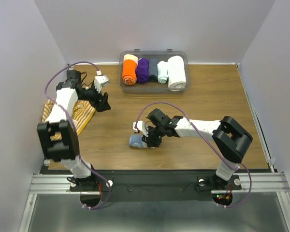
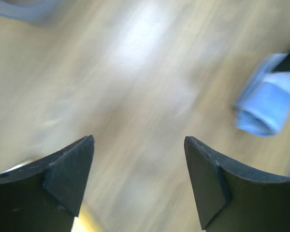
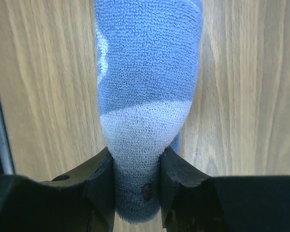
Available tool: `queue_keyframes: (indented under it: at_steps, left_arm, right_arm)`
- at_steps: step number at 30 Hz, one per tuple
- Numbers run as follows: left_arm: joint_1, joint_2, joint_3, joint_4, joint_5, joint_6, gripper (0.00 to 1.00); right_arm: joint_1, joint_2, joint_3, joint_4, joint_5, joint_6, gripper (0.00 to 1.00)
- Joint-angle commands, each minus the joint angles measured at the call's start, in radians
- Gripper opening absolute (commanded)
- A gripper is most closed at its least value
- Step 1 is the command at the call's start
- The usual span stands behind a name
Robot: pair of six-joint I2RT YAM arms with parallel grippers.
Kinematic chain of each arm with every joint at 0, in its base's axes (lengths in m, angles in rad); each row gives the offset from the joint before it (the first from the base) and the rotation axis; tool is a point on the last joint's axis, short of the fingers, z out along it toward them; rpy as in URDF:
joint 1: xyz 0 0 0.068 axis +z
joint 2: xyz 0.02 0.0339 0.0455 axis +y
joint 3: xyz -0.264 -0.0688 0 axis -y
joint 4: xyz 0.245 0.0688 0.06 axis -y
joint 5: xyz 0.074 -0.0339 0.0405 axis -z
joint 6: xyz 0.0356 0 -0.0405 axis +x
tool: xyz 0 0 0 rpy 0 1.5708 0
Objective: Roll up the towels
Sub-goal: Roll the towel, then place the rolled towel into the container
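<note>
Top view has the pale blue towel (image 1: 136, 141) sitting as a roll on the bench (image 1: 208, 101), middle-ish and toward the near edge, with the right tool (image 1: 149, 139) at its right end. You can't judge the grip from up there. The right wrist cam settles it, though: both fingers (image 3: 99, 179) are clenched on the terry, pinching it in. The left tool (image 2: 139, 140) is spread wide over bare wood with nothing in it, and its cam is blurry. The top view also shows the striped towel (image 1: 84, 115) at the left edge beneath the left arm, and the clear bin (image 1: 183, 55) of rolls at the far side.
</note>
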Motion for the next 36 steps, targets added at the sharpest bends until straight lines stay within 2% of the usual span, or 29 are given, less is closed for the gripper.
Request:
queue_keyframes:
  at_steps: [1,2,4,7,8,9,10,13,14,16,21,25,31,36]
  left_arm:
    - [-0.02,-0.326,-0.246,0.132,-0.129,0.028,0.94]
    - [-0.026,-0.383,-0.297,0.156,-0.142,0.046,0.95]
    - [-0.078,-0.515,-0.375,0.102,-0.175,0.135,0.97]
    - [-0.208,-0.674,-0.56,0.072,-0.241,0.256,0.97]
    - [-0.239,-0.718,-0.561,0.072,-0.252,0.257,0.97]
    - [-0.268,-0.759,-0.633,0.099,-0.265,0.278,0.97]
    - [-0.35,-0.837,-0.667,0.124,-0.298,0.278,0.98]
    - [-0.466,-0.942,-0.773,0.239,-0.363,0.251,0.99]
    - [-0.543,-0.954,-0.818,0.279,-0.387,0.226,0.99]
    - [-0.605,-0.953,-0.851,0.388,-0.446,0.168,0.99]
    - [-0.792,-0.87,-0.885,0.494,-0.463,0.133,0.99]
    - [-0.895,-0.763,-0.877,0.578,-0.49,0.062,0.97]
    - [-0.957,-0.645,-0.866,0.667,-0.51,0.021,0.85]
    - [-0.969,-0.539,-0.88,0.742,-0.57,0.016,0.8]
  right_arm:
    - [-0.06,0.093,0.03,-0.162,-0.211,0.078,0.01]
    - [-0.072,0.104,0.038,-0.167,-0.235,0.087,0.0]
    - [-0.098,0.127,0.058,-0.179,-0.296,0.098,0.01]
    - [-0.132,0.18,0.081,-0.192,-0.371,0.118,0.0]
    - [-0.14,0.18,0.087,-0.195,-0.39,0.118,0.01]
    - [-0.146,0.205,0.093,-0.198,-0.408,0.124,0.0]
    - [-0.151,0.214,0.1,-0.207,-0.434,0.124,0.01]
    - [-0.171,0.254,0.115,-0.216,-0.472,0.124,0.01]
    - [-0.174,0.265,0.119,-0.218,-0.482,0.126,0.0]
    - [-0.184,0.286,0.13,-0.227,-0.511,0.126,0.01]
    - [-0.197,0.317,0.149,-0.239,-0.526,0.121,0.01]
    - [-0.203,0.329,0.159,-0.245,-0.535,0.118,0.01]
    - [-0.207,0.332,0.161,-0.25,-0.551,0.107,0.01]
    - [-0.21,0.334,0.156,-0.262,-0.569,0.075,0.01]
